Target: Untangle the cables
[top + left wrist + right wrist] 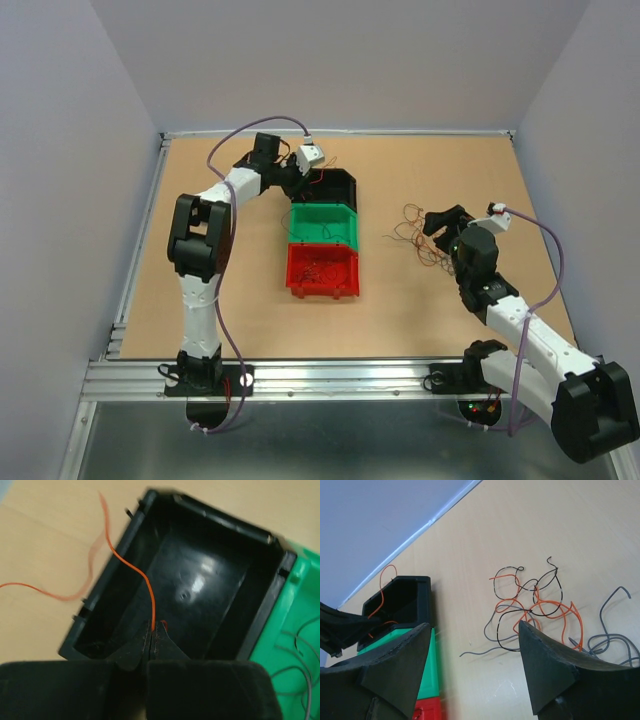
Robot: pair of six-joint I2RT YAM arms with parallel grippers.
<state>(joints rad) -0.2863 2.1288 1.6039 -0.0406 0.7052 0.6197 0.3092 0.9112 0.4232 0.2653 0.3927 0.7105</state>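
Left gripper [152,630], close under its lens, is pinched shut on one orange wire [146,582]. It rises from the fingertips and crosses the black bin [225,520] at its rim. Other cables [535,605], orange, black and grey, lie in a loose clump on the table [560,525] right of the bins. They are just ahead of the right gripper [474,626], whose jaws stand wide and hold nothing. Grey wires [300,645] lie in the green bin [280,605], which touches the black one.
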